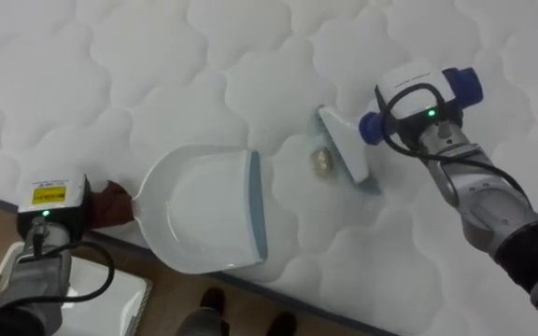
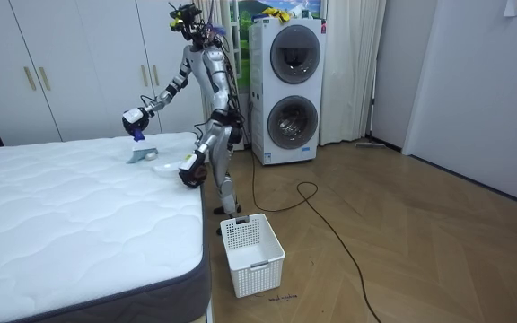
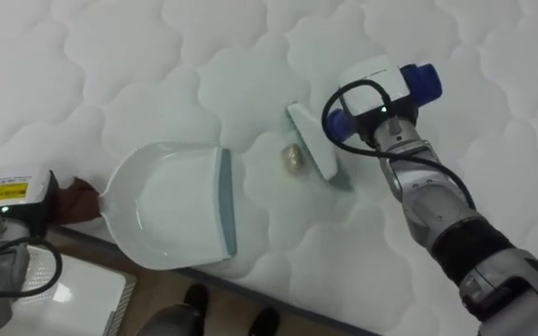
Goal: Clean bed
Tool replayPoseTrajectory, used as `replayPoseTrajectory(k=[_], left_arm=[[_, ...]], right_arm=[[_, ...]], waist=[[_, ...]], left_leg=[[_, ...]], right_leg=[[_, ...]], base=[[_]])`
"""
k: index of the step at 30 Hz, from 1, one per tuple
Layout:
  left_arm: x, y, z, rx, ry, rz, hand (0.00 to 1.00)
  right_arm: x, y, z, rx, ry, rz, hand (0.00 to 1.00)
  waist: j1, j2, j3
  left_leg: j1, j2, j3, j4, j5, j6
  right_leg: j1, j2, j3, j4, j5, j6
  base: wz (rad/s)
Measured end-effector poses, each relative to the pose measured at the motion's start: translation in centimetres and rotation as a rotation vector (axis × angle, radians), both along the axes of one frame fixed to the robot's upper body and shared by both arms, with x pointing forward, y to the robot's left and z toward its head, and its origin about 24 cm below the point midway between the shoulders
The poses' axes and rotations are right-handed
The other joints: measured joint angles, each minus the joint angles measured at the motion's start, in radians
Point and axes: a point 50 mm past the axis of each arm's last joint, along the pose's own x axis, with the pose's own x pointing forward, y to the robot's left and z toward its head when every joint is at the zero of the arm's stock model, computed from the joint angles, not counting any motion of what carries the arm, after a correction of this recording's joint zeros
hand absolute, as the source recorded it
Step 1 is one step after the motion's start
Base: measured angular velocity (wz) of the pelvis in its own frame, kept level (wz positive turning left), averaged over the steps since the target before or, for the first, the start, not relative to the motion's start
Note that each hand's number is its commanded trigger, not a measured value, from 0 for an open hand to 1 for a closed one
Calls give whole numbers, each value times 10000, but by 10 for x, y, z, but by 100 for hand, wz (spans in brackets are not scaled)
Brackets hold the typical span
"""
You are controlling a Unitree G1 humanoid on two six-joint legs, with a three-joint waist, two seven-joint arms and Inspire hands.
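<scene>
Bed: bare white quilted mattress, and the dustpan lies flat on it close to the near edge. The robot stands at that edge right behind the dustpan and leans over it.

Washing machines: stacked pair against the wall, well off to the room view's right of the dustpan. Wardrobe: white doors on the wall beyond the dustpan.

Basket: white, on the floor below the dustpan and to its room-view right.

Dustpan: white with a grey-blue lip. Mouth points to the robot's right and the handle end to its left.

Left hand: at the handle end of the dustpan, over the bed edge. Can't tell its grip from here.

Right hand: out past the dustpan's mouth, clamped round the blue handle of the brush. The white brush head is tilted and down at the bed surface, facing the dustpan's lip.

Scrap: small crumpled beige bit on the bed, between the dustpan's lip and the brush head. It sits right against the head and apart from the lip.
</scene>
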Motion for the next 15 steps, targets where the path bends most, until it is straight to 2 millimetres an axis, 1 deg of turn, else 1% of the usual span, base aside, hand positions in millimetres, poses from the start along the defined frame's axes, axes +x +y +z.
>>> replayPoseTrajectory(k=[9,15], left_arm=[[-1,0,-1,4,60,9,100],[-2,1,-2,-2,97,43,100]], right_arm=[[0,6,-2,145,337,-2,100],[-1,12,-1,1084,572,-10,100]], waist=[[-5,134,-28],[-34,170,-34]], left_leg=[[3,28,37,6,1,-2],[3,24,55,-7,2,-4]], right_leg=[[-12,-1,6,2,16,-12],[-38,1,74,26,15,-11]], base=[[-1],[0]])
